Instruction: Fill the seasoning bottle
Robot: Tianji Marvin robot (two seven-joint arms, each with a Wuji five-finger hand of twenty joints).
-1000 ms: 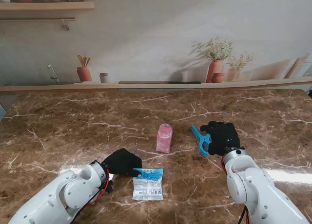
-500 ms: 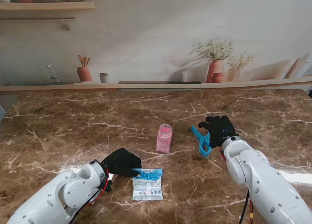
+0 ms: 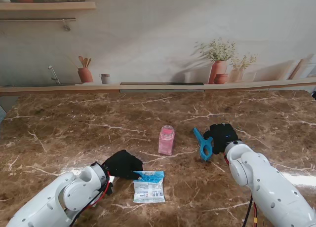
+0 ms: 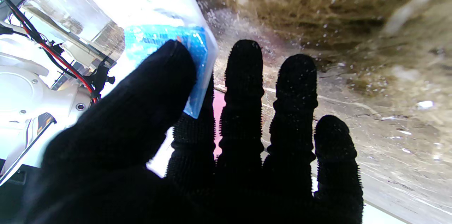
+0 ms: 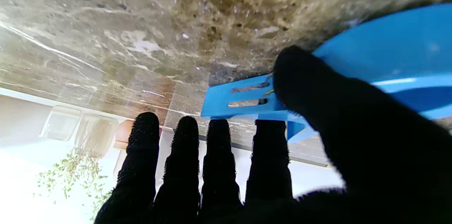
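Observation:
A pink seasoning bottle (image 3: pixel 166 139) stands upright mid-table. Nearer to me lies a white seasoning packet (image 3: pixel 149 187) with a blue top (image 4: pixel 197 46). My left hand (image 3: pixel 123 164) is at the packet's blue top, which sits pinched between thumb (image 4: pixel 152 86) and index finger; the other fingers are straight. To the bottle's right a blue clip (image 3: pixel 203 143) with a slotted handle (image 5: pixel 240 102) rests on the marble. My right hand (image 3: pixel 223 135) is against it, its thumb (image 5: pixel 317 90) pressed on the handle's root and the index finger behind it.
The brown marble table (image 3: pixel 74 133) runs back to a ledge (image 3: pixel 158 87) under a wall mural of pots and plants. Both white forearms (image 3: pixel 266 187) rise from the near corners. A hand's width separates bottle and clip.
My right hand reached farther out with spread fingers, then drew back and began closing on the clip, nudging it slightly left. The left hand and packet barely shifted.

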